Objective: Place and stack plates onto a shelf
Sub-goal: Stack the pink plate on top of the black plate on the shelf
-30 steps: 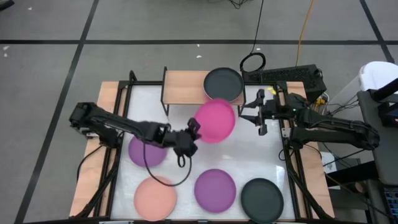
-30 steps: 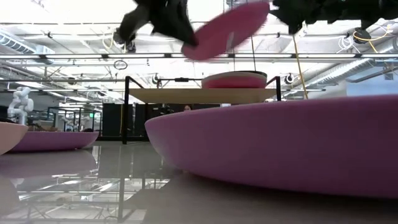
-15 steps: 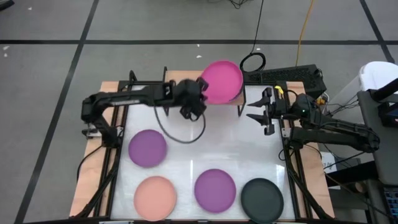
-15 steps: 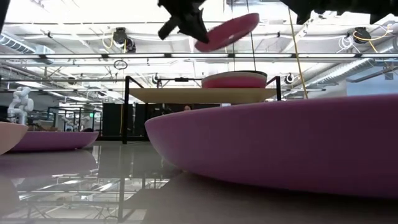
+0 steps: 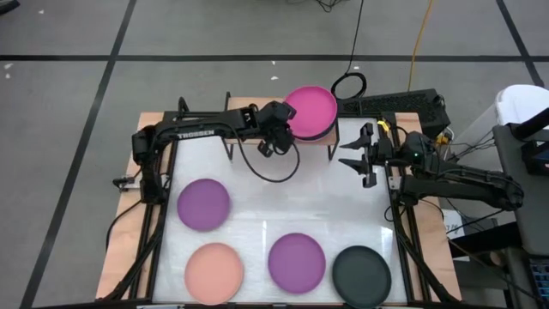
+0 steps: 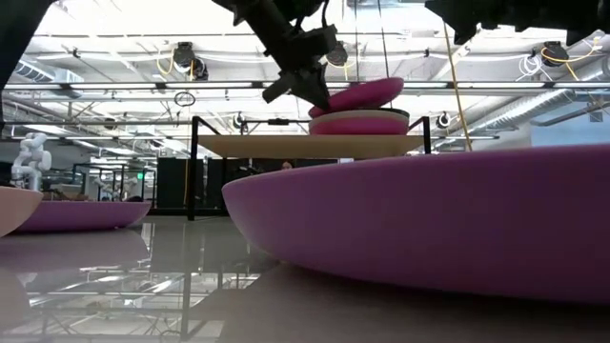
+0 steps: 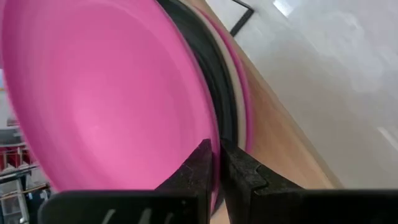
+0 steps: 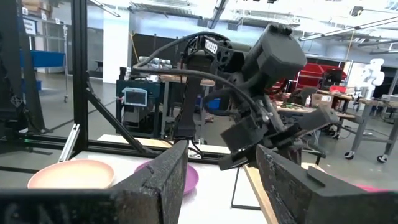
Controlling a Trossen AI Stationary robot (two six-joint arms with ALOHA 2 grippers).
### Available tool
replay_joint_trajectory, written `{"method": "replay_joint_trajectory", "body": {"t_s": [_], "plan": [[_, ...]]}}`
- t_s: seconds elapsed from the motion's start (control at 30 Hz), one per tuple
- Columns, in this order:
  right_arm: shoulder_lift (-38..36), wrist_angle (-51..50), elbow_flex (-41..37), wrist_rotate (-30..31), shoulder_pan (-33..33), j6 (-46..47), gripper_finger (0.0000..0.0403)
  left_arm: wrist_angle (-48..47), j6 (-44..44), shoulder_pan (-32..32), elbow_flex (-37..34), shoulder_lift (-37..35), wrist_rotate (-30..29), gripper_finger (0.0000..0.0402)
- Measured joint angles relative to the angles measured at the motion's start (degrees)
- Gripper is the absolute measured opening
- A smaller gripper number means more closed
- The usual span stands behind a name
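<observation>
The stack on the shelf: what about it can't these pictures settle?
- High view: the magenta plate held by the left gripper covers the stack, so the count and colours below are hidden.
- Low view: the stack is far off and small; whether the tilted plate already touches it is unclear.
- Left wrist view: the plate fills about half the picture; most of the shelf is cut off.

My left arm stretches across the table's far side, its wrist angled downward and the left gripper point(image 5: 283, 129) pinched tight, the two dark fingers point(image 7: 200, 171) nearly meeting with only a thin rim clamped between them. My right arm sits folded at the table's right edge, forearm running inward, the right gripper point(image 5: 353, 154) hanging above the surface with its fingers point(image 8: 163, 177) partly open and nothing between them.
</observation>
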Motion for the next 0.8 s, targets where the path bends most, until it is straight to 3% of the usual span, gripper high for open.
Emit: {"method": "replay_joint_trajectory", "body": {"t_s": [0.4, 0.8], "plan": [[0.02, -0.04, 0.00, 0.13, 0.00, 1.10, 0.0176, 2.52, -1.82, 0.04, 0.02, 0.03, 0.77, 0.0042], [0.02, -0.91, 0.00, 0.13, 0.00, 1.17, 0.0176, 2.52, -4.41, 0.10, 0.00, -0.12, -2.12, 0.0139]]}}
